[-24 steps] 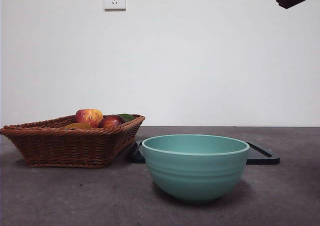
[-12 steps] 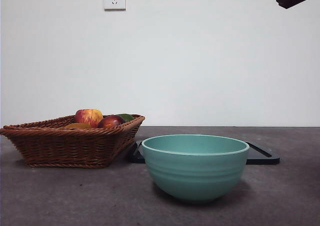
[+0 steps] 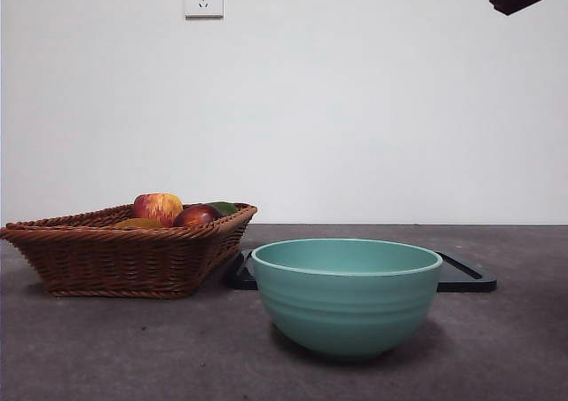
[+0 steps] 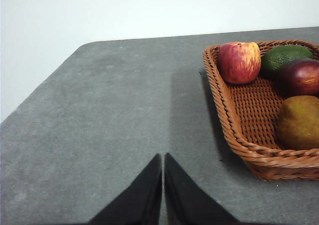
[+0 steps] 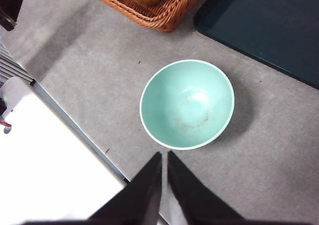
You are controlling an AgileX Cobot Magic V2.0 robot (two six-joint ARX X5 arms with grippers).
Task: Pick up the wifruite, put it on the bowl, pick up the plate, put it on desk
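The wifruite [image 4: 298, 122] remains unmoved in the basket [image 4: 239, 135], ahead and to one side of the closed, empty left gripper [image 4: 163, 158], as does the empty bowl [image 5: 187, 104] beneath the closed right gripper [image 5: 164, 155], so picking has not begun.

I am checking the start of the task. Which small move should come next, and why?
Probably the left gripper, jaws shut, should open and move toward the wifruite in the basket. The fruit lies there untouched, the bowl is empty, and this gripper is the nearer one.
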